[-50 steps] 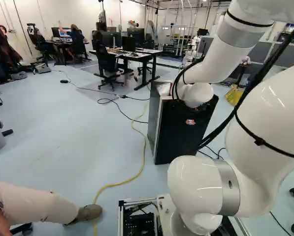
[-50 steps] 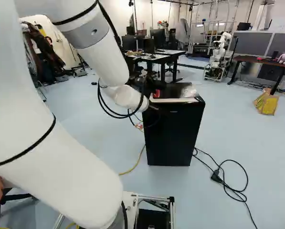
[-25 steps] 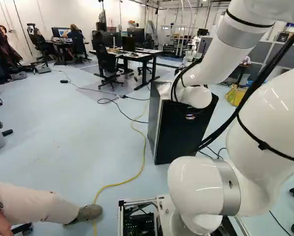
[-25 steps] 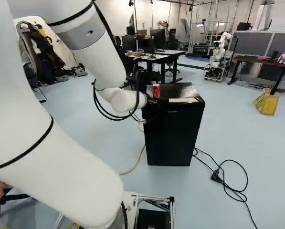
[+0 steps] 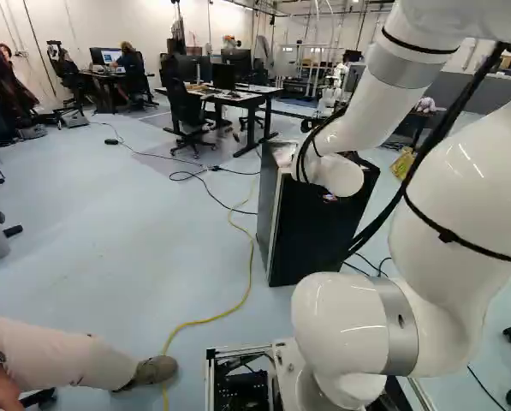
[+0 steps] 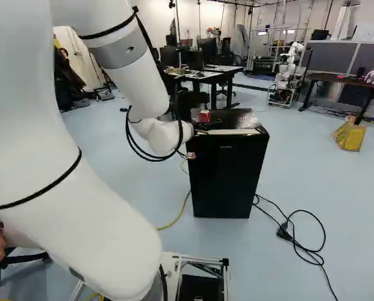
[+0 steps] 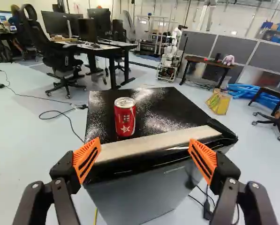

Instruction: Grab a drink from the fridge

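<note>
"One office chair (image 5: pixel 185 107), black, beside a desk (image 5: pixel 248 97), left of the fridge (image 5: pixel 311 235) in the left base view. Next?"

"Yellow cord (image 5: pixel 252 265), loose on the floor. Then the fridge: dark, pale strip (image 7: pixel 154 144) along the near edge of its top."

"Position of the can (image 7: pixel 125 117)?"

"Red, upright on the fridge top, just behind the strip. It sits ahead of the gripper (image 6: pixel 200 132), apart from it."

"Tool state?"

"Released. Wrist view: fingers of the gripper (image 7: pixel 145 142) spread wide, orange pads facing across the near edge of the fridge top."

"Further right, left base view?"

"White arm (image 5: pixel 379 107), bent, its end at the fridge. Yellow bag (image 5: pixel 402 163) on the floor beyond."
</note>
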Robot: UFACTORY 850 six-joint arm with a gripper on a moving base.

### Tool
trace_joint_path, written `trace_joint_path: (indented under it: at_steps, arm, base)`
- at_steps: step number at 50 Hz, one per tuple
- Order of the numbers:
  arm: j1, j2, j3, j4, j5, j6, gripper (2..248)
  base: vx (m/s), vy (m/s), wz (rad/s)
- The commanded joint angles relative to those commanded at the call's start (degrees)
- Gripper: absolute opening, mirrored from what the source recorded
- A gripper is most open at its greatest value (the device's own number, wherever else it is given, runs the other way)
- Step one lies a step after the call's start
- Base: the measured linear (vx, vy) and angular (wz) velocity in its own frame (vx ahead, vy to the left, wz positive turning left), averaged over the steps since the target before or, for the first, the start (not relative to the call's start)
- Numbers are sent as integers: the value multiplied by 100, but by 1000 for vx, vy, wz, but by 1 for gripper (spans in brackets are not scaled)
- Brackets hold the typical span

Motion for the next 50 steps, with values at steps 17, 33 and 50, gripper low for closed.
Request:
trace_joint_path:
  at_steps: [17,33,50]
  arm:
    - [128,-484,-247,-8,107,0,247]
    - [248,-1065,-635,-8,107,0,247]
    - [259,-1735,-1145,-8,107,0,247]
  base:
    - [0,0,0]
    - [0,0,0]
    - [0,0,0]
